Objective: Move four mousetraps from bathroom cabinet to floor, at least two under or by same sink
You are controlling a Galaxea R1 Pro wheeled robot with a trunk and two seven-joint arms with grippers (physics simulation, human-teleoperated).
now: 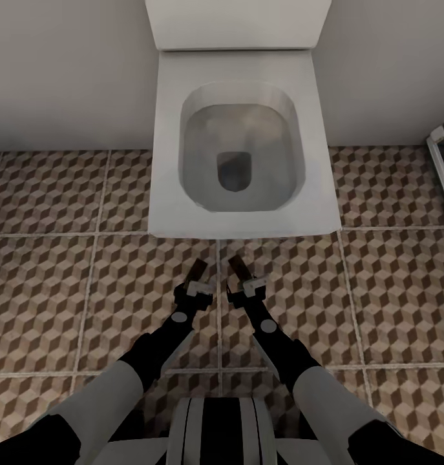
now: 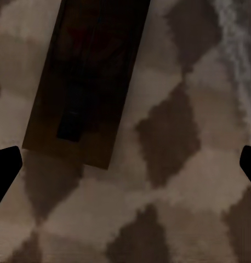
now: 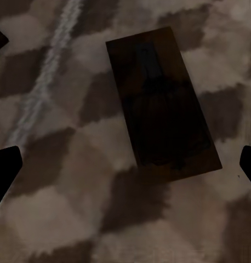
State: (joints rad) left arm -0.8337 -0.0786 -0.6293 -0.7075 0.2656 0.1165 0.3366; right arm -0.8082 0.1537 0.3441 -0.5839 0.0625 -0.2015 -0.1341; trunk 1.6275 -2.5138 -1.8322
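Two mousetraps lie flat on the bathroom floor (image 1: pixel 60 290), just in front of the toilet (image 1: pixel 244 139). The left mousetrap (image 1: pixel 197 268) and the right mousetrap (image 1: pixel 238 266) are dark brown rectangular boards, set either side of a pale grout line (image 1: pixel 218 258) and angled slightly toward each other at their far ends. Both rest on the same tiled surface, which is printed with a brown, tan and white cube pattern.

In the left wrist view, the left mousetrap (image 2: pixel 87 76) appears as a dark board with a darker bar along its length, lying on the tiles ahead of the fingers; the red mark is too dim to make out. In the right wrist view, the right mousetrap (image 3: pixel 161 104) lies likewise, with the grout line (image 3: pixel 46 76) beside it.

The left gripper (image 1: pixel 194 292) hangs just behind its board, and the right gripper (image 1: pixel 245 289) just behind the other. Each gripper's black fingertips (image 2: pixel 5 167) (image 3: pixel 5 167) sit at opposite edges of its wrist picture, spread wide and holding nothing.

The toilet is white, square-edged, its lid (image 1: pixel 238 22) raised against a plain pale wall (image 1: pixel 66 71). A white-framed panel (image 1: pixel 441 161) stands at the right edge. No brand, label or writing can be read anywhere.
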